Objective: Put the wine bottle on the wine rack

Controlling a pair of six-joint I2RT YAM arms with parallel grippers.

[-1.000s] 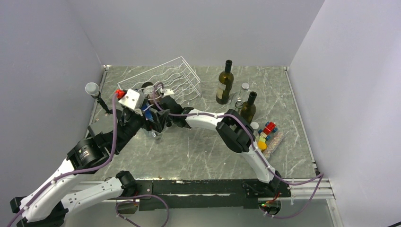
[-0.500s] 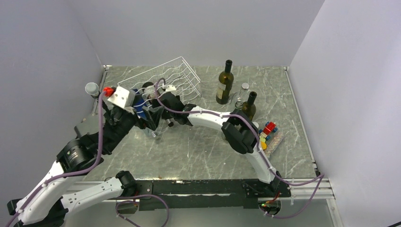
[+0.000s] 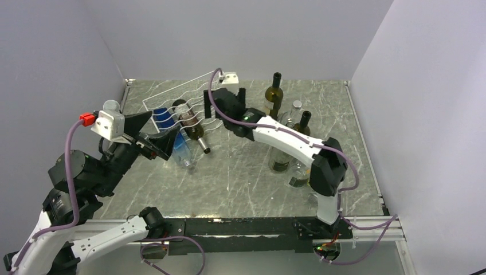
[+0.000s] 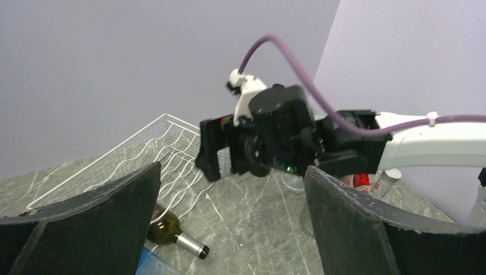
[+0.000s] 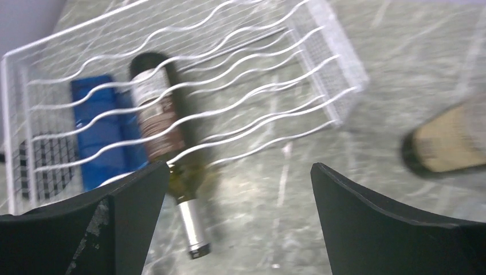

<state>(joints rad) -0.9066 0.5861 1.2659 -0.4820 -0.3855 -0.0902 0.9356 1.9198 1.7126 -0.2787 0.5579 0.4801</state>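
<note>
The wine rack (image 3: 198, 97) lies on the counter (image 3: 240, 177) with two bottles in it. The wine bottle (image 3: 189, 119) rests on its side in one wavy cradle, label up, its neck poking out past the near edge of the rack; the right wrist view shows the same bottle (image 5: 160, 123) under the rods. Just to its left a blue bottle (image 3: 167, 119) lies in the neighbouring cradle, its end also sticking out toward the near side

The right hand (image 3: 232, 98) hangs over the far right end of the rack, fingers spread wide and holding nothing. The left hand (image 3: 153, 134) hovers at the rack's near left corner, jaws wide apart and empty too

Further right a dark bottle (image 3: 273, 98) stands upright on the counter

A second ago both hands were bunched together over the bottles at the rack's near edge. Since then the right hand has opened and drawn back to the far side, and the left arm has pulled away to the left
</note>
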